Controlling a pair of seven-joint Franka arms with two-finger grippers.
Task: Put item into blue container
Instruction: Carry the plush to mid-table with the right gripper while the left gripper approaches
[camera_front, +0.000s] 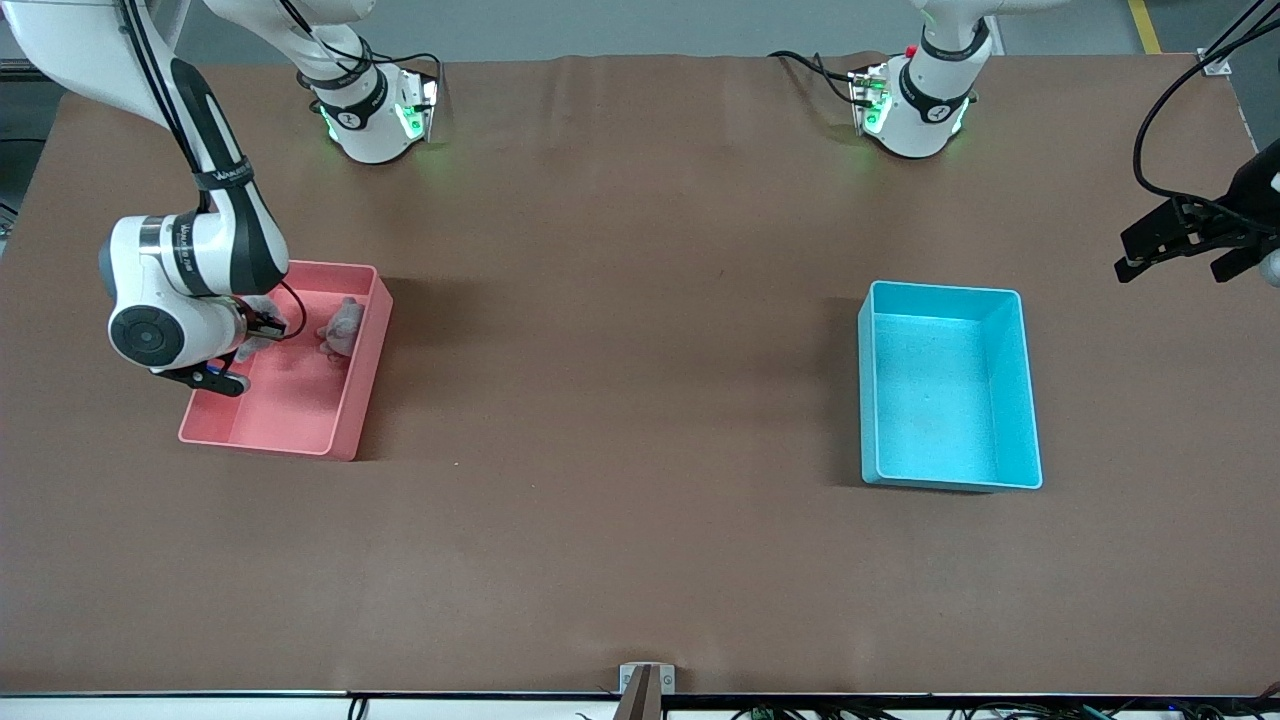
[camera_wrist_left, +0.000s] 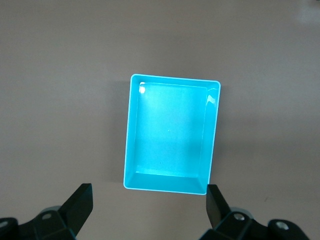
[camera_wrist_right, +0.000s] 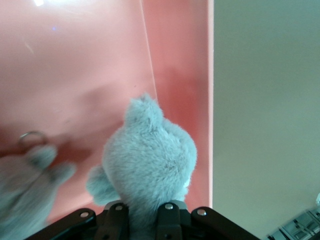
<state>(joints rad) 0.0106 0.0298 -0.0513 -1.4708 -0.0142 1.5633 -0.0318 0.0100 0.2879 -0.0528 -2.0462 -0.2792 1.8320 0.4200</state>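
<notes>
Item: a grey fluffy plush toy (camera_wrist_right: 150, 160) with small ears lay inside the pink rectangular plastic bin (camera_front: 355, 400), with a second plush (camera_wrist_right: 22, 185) beside it.
Right gripper (camera_wrist_right: 145, 220): clamped on the grey plush.
Blue container: the light blue rectangular plastic bin (camera_front: 1030, 440) stood toward the left arm's end.
Left gripper (camera_wrist_left: 150, 205): jaws wide, above the table.

A brown desk (camera_front: 620, 400) fills the scene, evenly lit from above; grey floor (camera_front: 650, 25) shows along its top edge, a yellow floor line (camera_front: 1143, 25) there
</notes>
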